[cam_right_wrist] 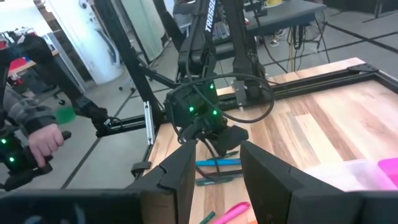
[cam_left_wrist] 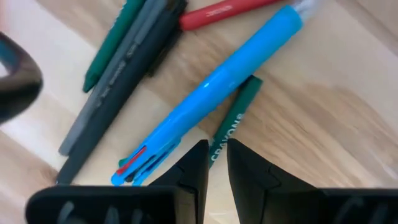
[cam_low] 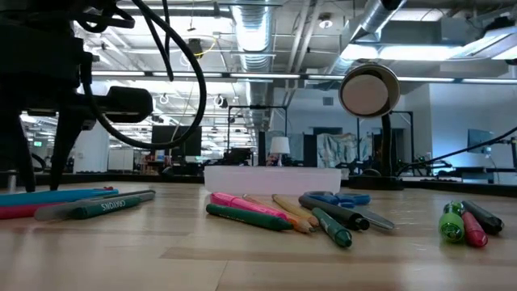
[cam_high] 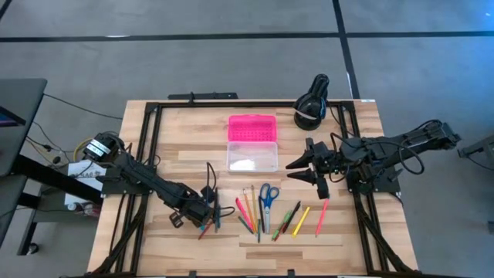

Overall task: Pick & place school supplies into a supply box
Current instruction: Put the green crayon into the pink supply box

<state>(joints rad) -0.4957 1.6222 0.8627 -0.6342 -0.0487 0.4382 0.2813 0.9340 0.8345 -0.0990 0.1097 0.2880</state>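
Observation:
My left gripper (cam_high: 205,220) (cam_left_wrist: 216,163) is low over a small bunch of pens at the table's near left: a light blue pen (cam_left_wrist: 217,93), a green marker (cam_left_wrist: 235,121), a grey pen (cam_left_wrist: 112,81) and a red one (cam_left_wrist: 217,9). It is part open over the green marker. More pens, markers and blue-handled scissors (cam_high: 267,197) lie flat in a row at the near middle. The supply box's clear base (cam_high: 252,157) and pink lid (cam_high: 252,127) lie past them. My right gripper (cam_high: 302,167) (cam_right_wrist: 214,168) hangs open to the right of the box, touching nothing. My left gripper hovers over the green marker near one end (cam_left_wrist: 219,149) with its two parted fingers, which come from above, pointing down, and lie across it. The marker (cam_low: 101,208) lies level on the table beside the light blue pen.
A black round device (cam_high: 312,105) (cam_low: 369,90) stands at the far right of the table. Black rails (cam_high: 147,147) run along the table's sides. Bare wood lies between the two groups of pens. A person's hand (cam_right_wrist: 43,142) shows beyond the table's near side.

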